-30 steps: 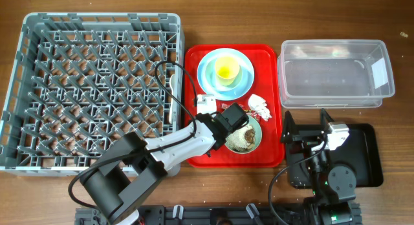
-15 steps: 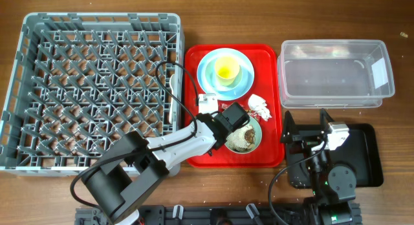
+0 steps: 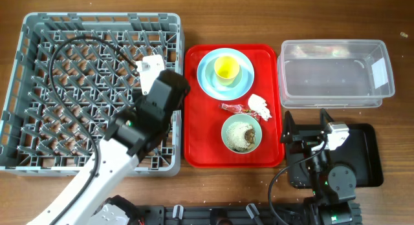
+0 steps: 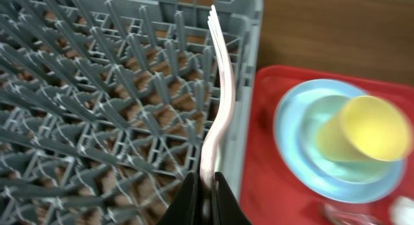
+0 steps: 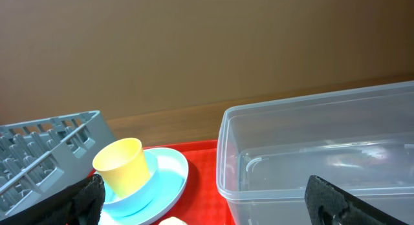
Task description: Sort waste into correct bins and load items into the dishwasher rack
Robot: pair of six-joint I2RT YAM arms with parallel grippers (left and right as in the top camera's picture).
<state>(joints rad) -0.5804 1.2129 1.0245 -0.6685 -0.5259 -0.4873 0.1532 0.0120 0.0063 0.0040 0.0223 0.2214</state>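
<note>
White fork (image 4: 220, 89): slim, curved, tines up-frame. Clenched between left fingers (image 4: 187, 202) above grey rack (image 4: 97, 108), right wall. Right fingers (image 5: 87, 199) spread, empty.

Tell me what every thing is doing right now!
fork, pinched in the left gripper above the rack
right gripper, open, holding nothing
cup, upright on the plate
bowl, upright with crumbs inside
tub, uncovered, nothing inside
wrapper, lying on the red tray

Overhead looks straight down; both close wrist views share the yellow cup (image 3: 226, 69).
</note>
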